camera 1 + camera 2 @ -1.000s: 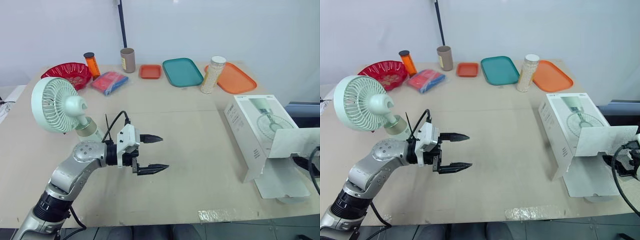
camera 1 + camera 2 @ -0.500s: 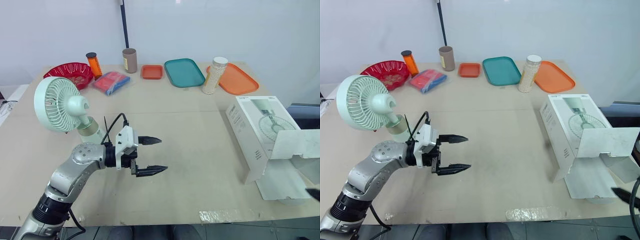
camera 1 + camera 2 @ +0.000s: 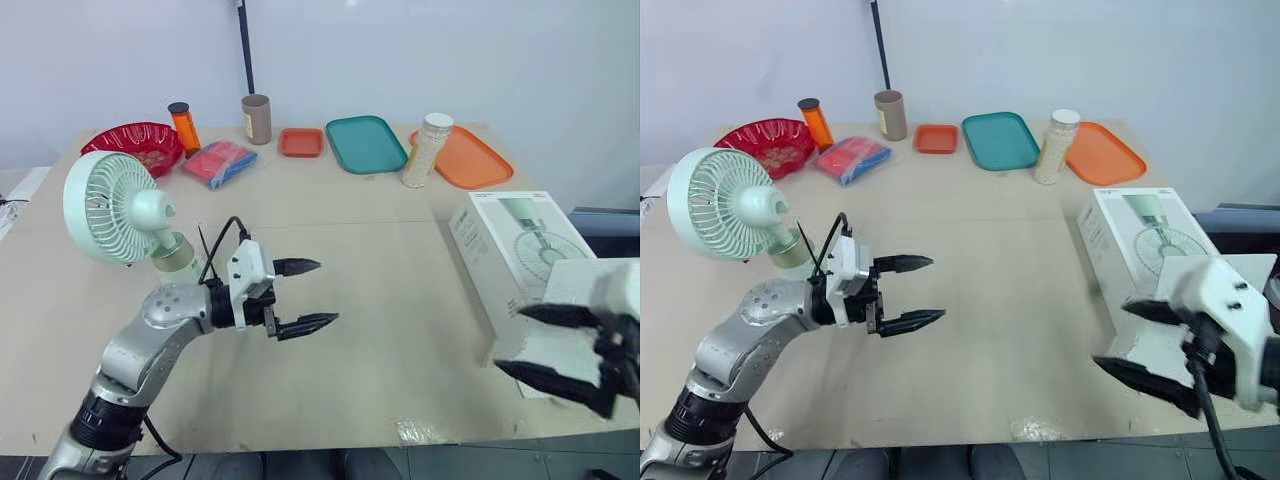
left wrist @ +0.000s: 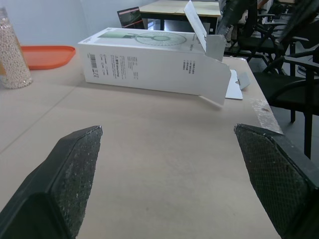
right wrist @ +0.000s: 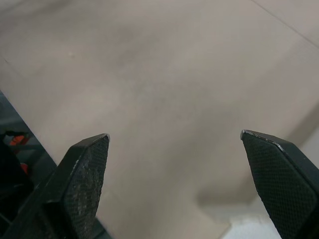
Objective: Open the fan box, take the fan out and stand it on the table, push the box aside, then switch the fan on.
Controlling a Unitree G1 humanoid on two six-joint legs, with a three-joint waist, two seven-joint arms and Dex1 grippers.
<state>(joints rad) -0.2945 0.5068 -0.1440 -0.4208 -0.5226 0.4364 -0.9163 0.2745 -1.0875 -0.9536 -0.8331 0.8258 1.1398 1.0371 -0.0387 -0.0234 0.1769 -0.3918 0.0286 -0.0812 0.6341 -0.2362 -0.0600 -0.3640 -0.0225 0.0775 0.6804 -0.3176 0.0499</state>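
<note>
At the lower right of the frame, nearest the camera, the right end effector is seen with its two black fingers spread wide, nothing held between them. It is placed in front of the open end of the fan box, and whether it touches the box cannot be told. A strip of clear tape is stuck to the near edge of the table, low in the frame and right of centre.

In the lower left, the left end effector is held over bare table, its fingers likewise spread and empty, pointed toward the right of the frame. The fan box is laid on its side at the right edge, its end flap open toward the near edge.

The fan is stood upright at the left of the frame, just behind the left arm; its base is partly hidden by that arm.

Along the top of the frame a row is set out: a red basket, an orange bottle, a red and blue packet, a brown cup, a small orange tray, a teal tray, a jar of white beads and a large orange tray.
</note>
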